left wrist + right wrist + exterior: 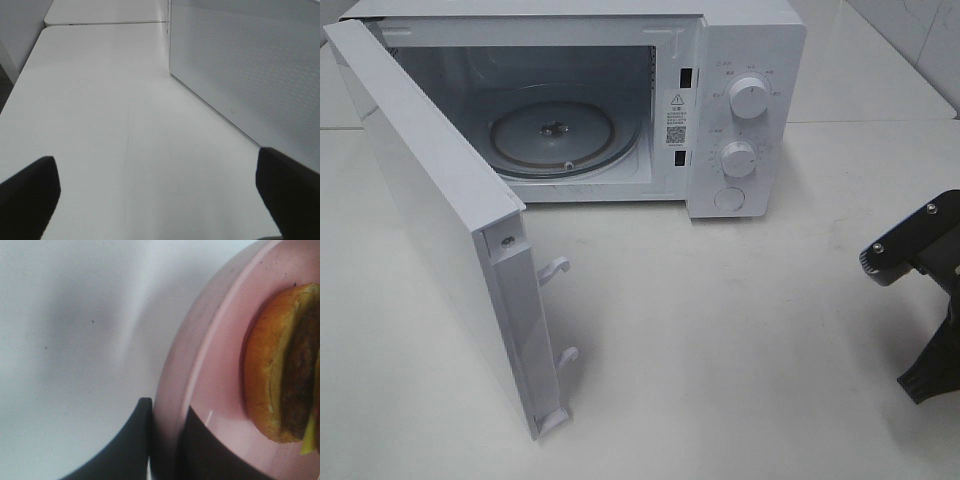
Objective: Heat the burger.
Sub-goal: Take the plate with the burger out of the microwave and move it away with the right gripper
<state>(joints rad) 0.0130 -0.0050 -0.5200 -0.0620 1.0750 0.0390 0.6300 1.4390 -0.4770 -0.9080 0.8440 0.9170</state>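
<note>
The burger, with its golden-brown bun, dark patty and a bit of yellow cheese, lies on a round pink plate in the right wrist view. My right gripper is shut on the plate's rim, one finger outside it and the other on the plate's face. In the exterior high view only part of the right arm shows at the right edge; burger and plate are out of that view. My left gripper is open over bare table, nothing between its fingers.
The white microwave stands at the back with its door swung wide open toward the front left. A glass turntable lies inside the cavity. The door's outer face stands close beside the left gripper.
</note>
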